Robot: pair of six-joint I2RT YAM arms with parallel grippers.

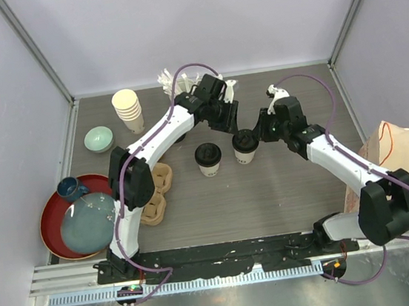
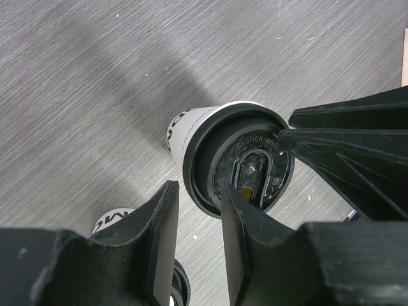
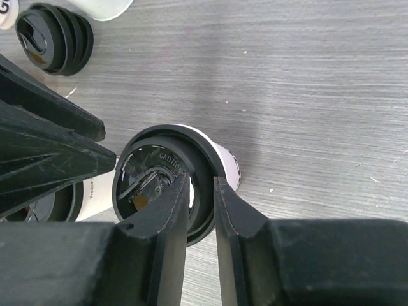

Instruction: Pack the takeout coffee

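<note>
Two takeout coffees stand mid-table, white cups with black lids. Both grippers are at the right one. In the left wrist view my left gripper straddles the near rim of its lid, one finger inside the lid's recess and one just outside, closing on the rim. In the right wrist view my right gripper is closing on the opposite rim of the same lid the same way. The other coffee stands free just to the left.
A cardboard cup carrier lies beside the left arm. Lidless cream cups, a green bowl and a red tray with blue dishes sit at left. A bag stands at right. Loose black lids lie close by.
</note>
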